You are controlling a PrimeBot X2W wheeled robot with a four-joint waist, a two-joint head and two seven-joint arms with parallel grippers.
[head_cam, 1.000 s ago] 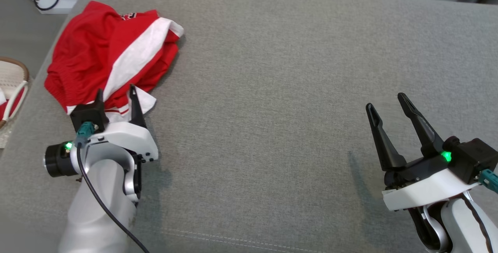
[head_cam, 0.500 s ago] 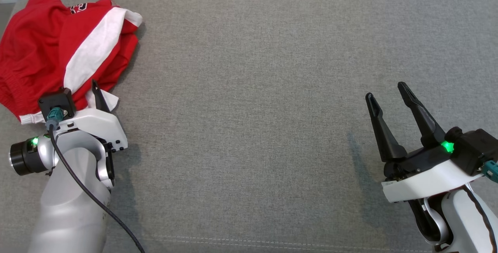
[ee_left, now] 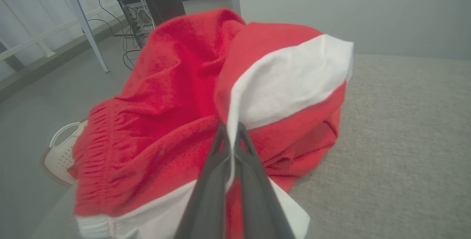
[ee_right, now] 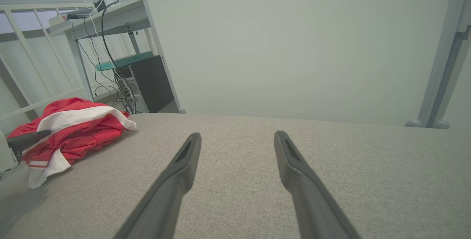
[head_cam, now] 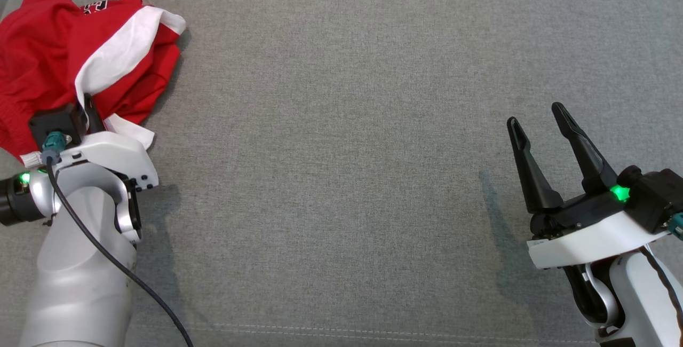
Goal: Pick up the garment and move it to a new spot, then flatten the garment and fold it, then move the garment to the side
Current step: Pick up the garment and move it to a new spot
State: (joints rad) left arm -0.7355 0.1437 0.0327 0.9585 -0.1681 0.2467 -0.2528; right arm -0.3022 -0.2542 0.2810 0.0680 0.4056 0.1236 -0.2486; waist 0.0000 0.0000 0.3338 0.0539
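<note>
**Left gripper clamped on garment; right gripper idle**

The left gripper (ee_left: 230,127) has its two fingers pressed together on a white fold of the red and white garment (ee_left: 165,99), with the cloth pinched between them. The garment lies crumpled directly ahead of and around those fingertips, on the grey upholstered surface (head_cam: 341,149). The right gripper (head_cam: 535,113) has its fingers spread wide and holds nothing. The garment is well apart from it, off to its left.

We see a wide grey woven-fabric cushion (head_cam: 341,149) w/ a stitched seam near its front edge. Beyond it: white perforated plastic basket (ee_left: 60,158) on the floor, black PC tower (ee_right: 151,84) under a teal shelf board (ee_right: 123,60).
</note>
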